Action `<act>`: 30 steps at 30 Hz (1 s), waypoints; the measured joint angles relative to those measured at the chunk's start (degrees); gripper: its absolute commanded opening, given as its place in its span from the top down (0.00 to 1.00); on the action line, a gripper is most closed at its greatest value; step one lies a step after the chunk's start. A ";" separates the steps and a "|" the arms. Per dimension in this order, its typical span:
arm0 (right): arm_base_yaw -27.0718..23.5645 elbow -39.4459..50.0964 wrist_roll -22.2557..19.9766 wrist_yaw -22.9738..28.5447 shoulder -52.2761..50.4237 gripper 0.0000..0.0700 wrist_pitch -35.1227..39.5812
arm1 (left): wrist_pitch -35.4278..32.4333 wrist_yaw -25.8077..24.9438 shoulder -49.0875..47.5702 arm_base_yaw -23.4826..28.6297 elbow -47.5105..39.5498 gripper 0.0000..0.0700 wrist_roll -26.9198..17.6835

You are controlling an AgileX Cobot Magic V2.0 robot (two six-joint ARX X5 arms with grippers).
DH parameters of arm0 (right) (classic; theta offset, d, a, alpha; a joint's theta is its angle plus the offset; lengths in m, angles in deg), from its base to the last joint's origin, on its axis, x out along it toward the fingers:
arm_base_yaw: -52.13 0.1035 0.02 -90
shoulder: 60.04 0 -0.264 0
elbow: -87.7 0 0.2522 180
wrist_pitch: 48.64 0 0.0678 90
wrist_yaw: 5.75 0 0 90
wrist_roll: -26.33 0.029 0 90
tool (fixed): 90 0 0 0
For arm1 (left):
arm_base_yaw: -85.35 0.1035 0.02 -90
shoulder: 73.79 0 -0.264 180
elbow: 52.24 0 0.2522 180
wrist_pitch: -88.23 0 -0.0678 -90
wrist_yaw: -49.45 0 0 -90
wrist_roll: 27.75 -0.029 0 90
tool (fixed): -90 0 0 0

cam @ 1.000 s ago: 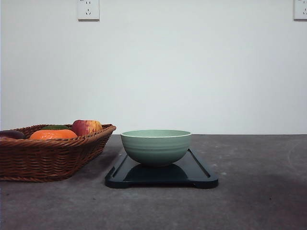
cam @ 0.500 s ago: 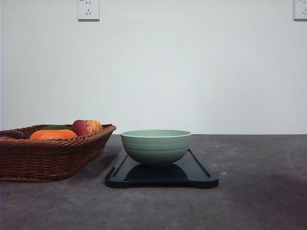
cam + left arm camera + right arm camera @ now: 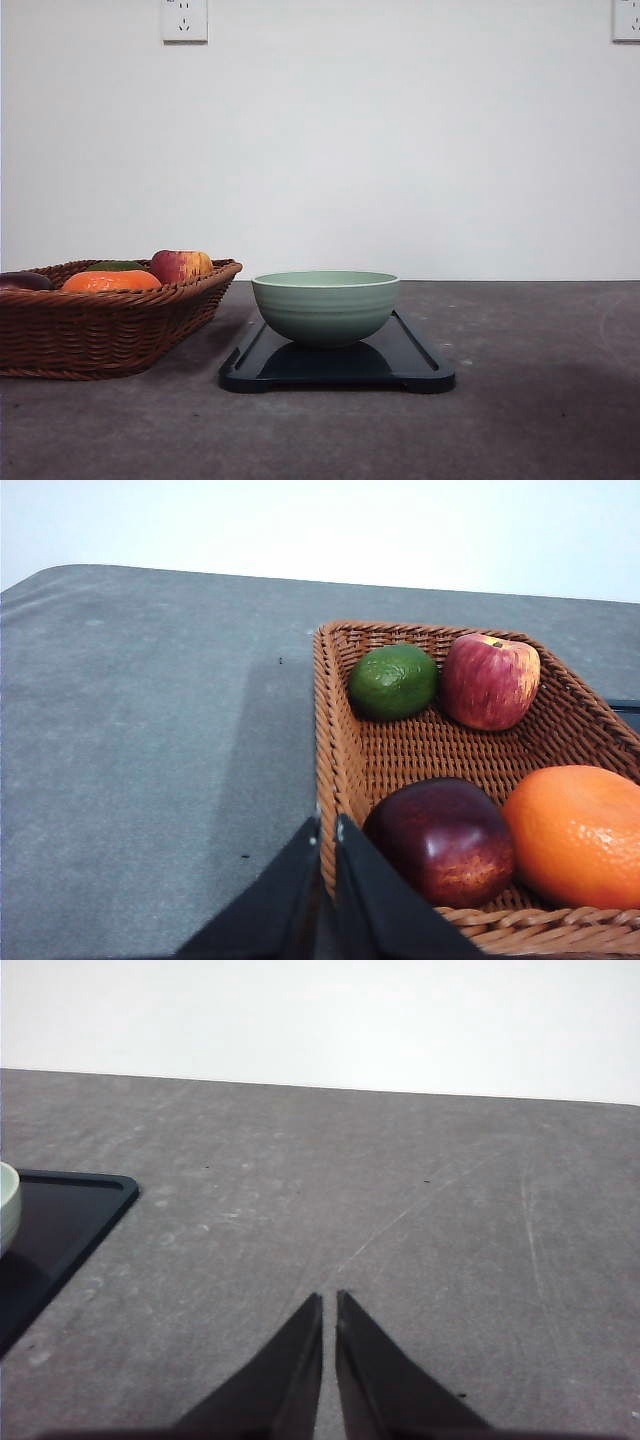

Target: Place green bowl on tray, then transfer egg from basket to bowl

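Observation:
The green bowl (image 3: 325, 305) stands upright on the dark tray (image 3: 415, 365) in the middle of the table. To its left is the wicker basket (image 3: 100, 330), full of fruit. The egg is hidden or out of view. In the left wrist view my left gripper (image 3: 327, 822) is shut, empty, with its tips at the basket's rim (image 3: 322, 730) near a corner. In the right wrist view my right gripper (image 3: 329, 1296) is shut and empty over bare table, to the right of the tray (image 3: 60, 1225); a sliver of the bowl (image 3: 7, 1205) shows at the edge.
The basket holds a red-yellow apple (image 3: 490, 680), a green round fruit (image 3: 393, 681), a dark red fruit (image 3: 445, 840) and an orange (image 3: 575, 835). Grey tabletop (image 3: 420, 1210) stretches right of the tray. A white wall with sockets stands behind the table.

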 measured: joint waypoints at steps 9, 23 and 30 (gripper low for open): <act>0.00 0.00 0.00 0.00 0.00 0.98 0.00 | -0.02 0.00 0.00 0.00 0.00 0.98 0.00; 0.00 0.00 0.00 0.00 0.00 0.98 0.00 | 0.00 0.00 0.00 0.00 0.00 0.98 0.00; 0.00 0.00 0.00 0.00 0.00 0.98 0.00 | 0.00 0.00 0.00 0.00 0.00 0.98 0.00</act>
